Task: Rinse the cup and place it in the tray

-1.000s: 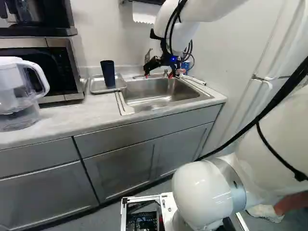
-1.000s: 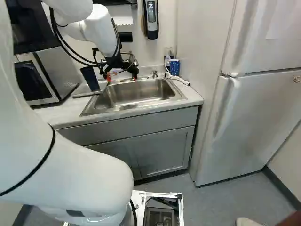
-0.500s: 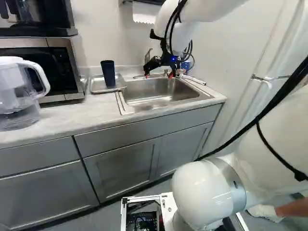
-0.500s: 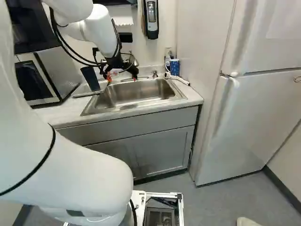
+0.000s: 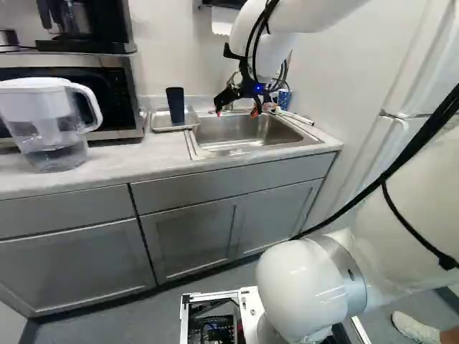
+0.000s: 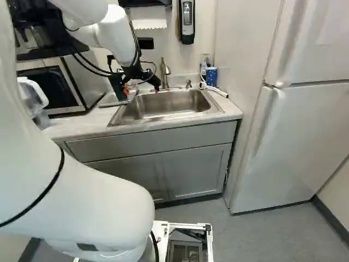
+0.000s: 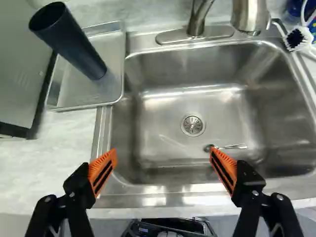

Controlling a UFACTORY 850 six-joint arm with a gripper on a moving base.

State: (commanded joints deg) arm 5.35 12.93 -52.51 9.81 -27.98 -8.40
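Two orange-padded fingers [image 7: 102, 170] stand wide apart above the sink [image 7: 163, 116], with nothing held between them. You have the dark cup [image 7: 74, 47] upright in the metal tray [image 7: 81, 96], mouth up, on the bench [image 7: 59, 158] beside the sink. You can't tell from here whether the cup has been rinsed; from how things lie, your likeliest step is drawing the arm clear of a finished placement. If so, keep the fingers wide and the gripper [image 7: 164, 150] away from the cup, because a light, tall shape like that would probably tip at a brush from one pad. Raise the arm before you swing it, and give the faucet [image 7: 199, 17] at the back of the sink plenty of room; watch the loose cables too, which could snag. Hold off driving the base until the arm is clear of both. If the rinse is still owed, come in level on the cup's side with the fingers straddling it, close gently around the middle, and lift straight up past the tray's rim before carrying it to the faucet. Leave the small metal utensil [image 7: 229, 146] in the sink alone.
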